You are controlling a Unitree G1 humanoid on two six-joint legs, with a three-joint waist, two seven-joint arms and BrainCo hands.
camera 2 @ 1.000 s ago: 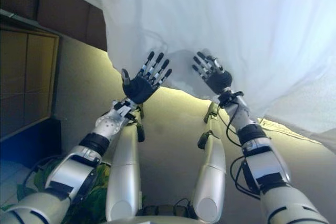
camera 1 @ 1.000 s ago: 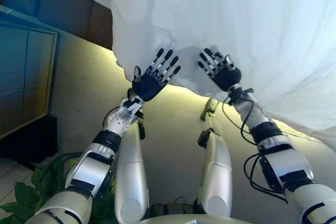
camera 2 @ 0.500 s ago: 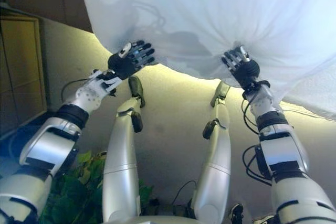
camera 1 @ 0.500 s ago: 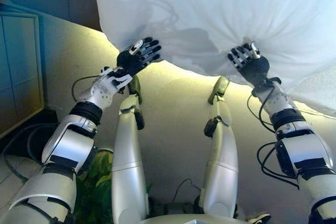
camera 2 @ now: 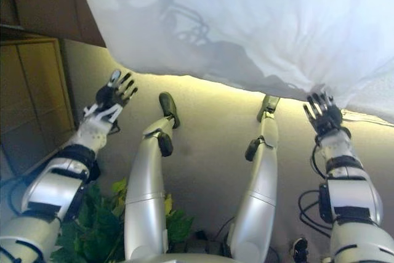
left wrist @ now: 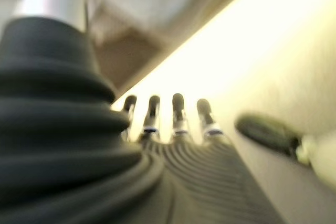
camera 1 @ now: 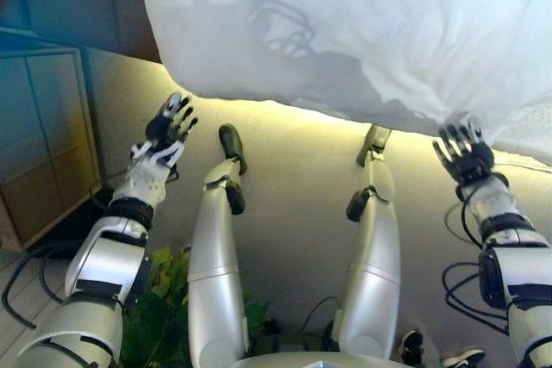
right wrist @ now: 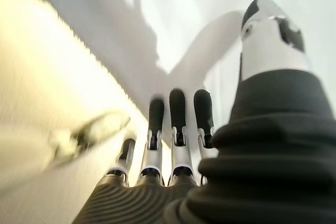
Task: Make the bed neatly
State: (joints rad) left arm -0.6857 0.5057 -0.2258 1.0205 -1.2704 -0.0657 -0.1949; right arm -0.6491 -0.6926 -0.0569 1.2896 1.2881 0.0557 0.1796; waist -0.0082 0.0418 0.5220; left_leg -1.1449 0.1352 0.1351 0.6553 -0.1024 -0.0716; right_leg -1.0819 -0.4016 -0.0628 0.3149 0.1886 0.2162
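A white bed cover (camera 1: 362,32) hangs over the bed's edge across the top of the eye views, its lower hem running from upper left to right. My left hand (camera 1: 168,122) is open, fingers spread, below the hem's left end and apart from the cloth. My right hand (camera 1: 464,148) is open at the right, fingertips up against the hem. The right wrist view shows its straight fingers (right wrist: 177,119) with the white cover (right wrist: 184,24) just beyond. The left wrist view shows straight fingers (left wrist: 177,111) over the floor, holding nothing.
A wooden cabinet (camera 1: 43,144) stands at the left and a dark panel (camera 1: 78,15) lies behind the cover's top left. A green plant (camera 1: 164,299) sits low on the left. Beige carpet (camera 1: 293,178) runs under the bed's edge.
Both hands have moved apart and down, the left out to the left and off the cover, the right out to the right along the hem. The hem now hangs straighter. The camera has shifted.
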